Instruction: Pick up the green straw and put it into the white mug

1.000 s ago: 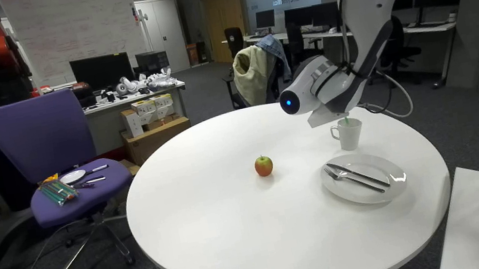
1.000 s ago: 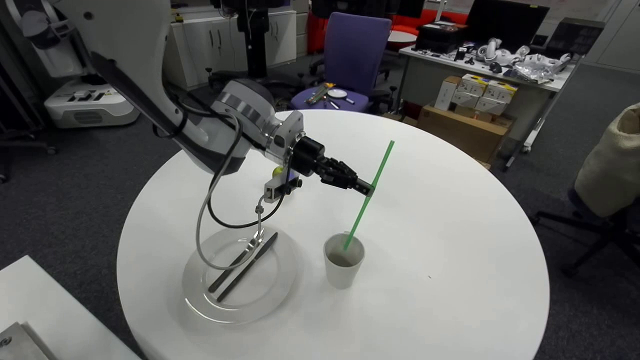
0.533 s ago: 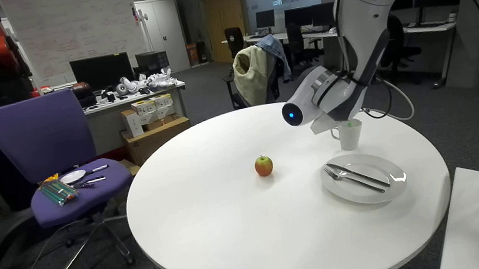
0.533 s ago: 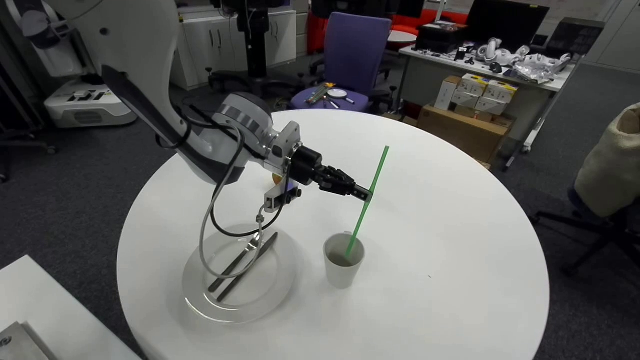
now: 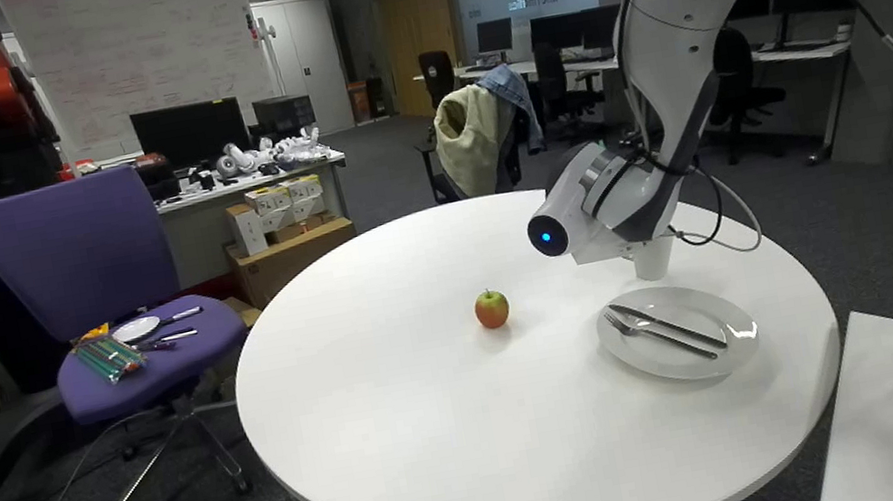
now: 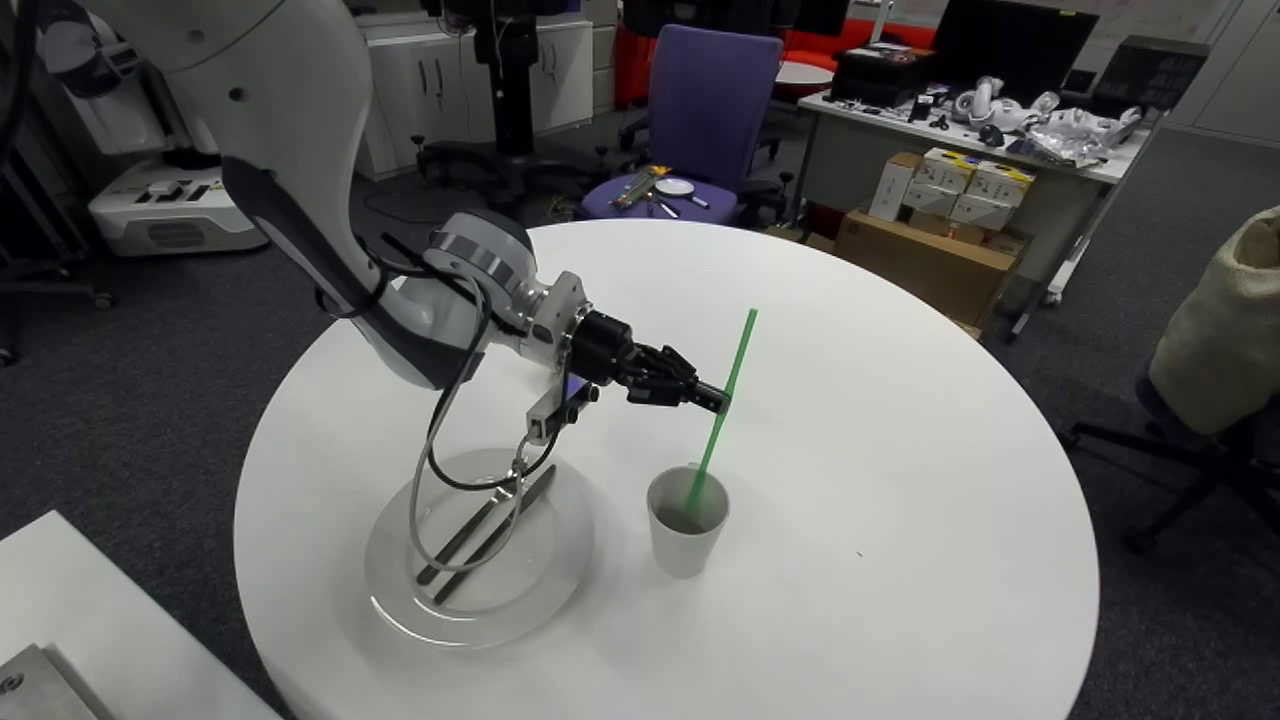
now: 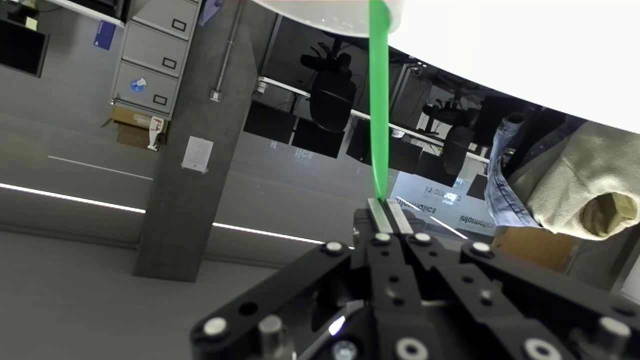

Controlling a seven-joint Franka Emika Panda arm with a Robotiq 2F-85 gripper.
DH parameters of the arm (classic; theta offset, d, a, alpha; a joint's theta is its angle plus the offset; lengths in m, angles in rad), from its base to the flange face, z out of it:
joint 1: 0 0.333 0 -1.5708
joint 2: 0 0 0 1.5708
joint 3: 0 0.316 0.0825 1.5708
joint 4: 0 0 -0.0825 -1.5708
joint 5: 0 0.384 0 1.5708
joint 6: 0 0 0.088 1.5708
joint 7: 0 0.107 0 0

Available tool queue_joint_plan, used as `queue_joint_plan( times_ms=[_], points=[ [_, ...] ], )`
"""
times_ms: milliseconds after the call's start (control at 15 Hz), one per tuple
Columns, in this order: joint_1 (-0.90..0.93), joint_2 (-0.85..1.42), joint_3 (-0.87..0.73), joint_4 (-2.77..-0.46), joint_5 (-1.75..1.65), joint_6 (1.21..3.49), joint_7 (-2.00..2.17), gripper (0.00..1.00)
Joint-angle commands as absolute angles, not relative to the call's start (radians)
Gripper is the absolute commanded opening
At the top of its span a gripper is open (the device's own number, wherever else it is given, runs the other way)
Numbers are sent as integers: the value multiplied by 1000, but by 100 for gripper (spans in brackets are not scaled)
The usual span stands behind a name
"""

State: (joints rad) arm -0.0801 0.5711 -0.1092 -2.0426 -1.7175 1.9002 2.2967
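Note:
The green straw is tilted, with its lower end inside the white mug. The mug stands upright on the table. My gripper is shut on the straw around its middle, above the mug's mouth. In the wrist view the straw runs from my fingertips to the mug at the top edge. In an exterior view the arm covers the gripper, the straw and the mug's upper part; only the mug's lower wall shows. I cannot tell whether the straw touches the mug's bottom.
A white plate with a knife and a fork lies beside the mug on the round white table. An apple sits farther along the table. A cable loop hangs from the arm over the plate.
My gripper has moved down and toward the plate side, holding the straw. The straw's lower end is deeper in the mug, and the straw stands more upright. The mug has not moved.

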Motion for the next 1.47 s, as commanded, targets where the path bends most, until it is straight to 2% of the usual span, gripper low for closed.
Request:
queue_joint_plan(
  times_ms=[0, 267, 333, 400, 533, 600, 933, 1133, 1400],
  points=[
    [-94, 591, -91, -2041, -1755, 1858, 2398, 0],
    [-96, 613, -90, -2038, -1747, 1857, 2448, 0],
    [-97, 617, -90, -2037, -1744, 1858, 2456, 6],
    [-98, 620, -89, -2036, -1742, 1858, 2460, 28],
    [-99, 619, -89, -2037, -1740, 1860, 2466, 32],
    [-101, 614, -88, -2038, -1737, 1865, 2462, 38],
    [-117, 554, -78, -2042, -1709, 1907, 2444, 76],
    [-161, 476, -46, -2064, -1633, 2063, 2342, 97],
    [-187, 375, -29, -2089, -1501, 2282, 2227, 100]
  ],
)
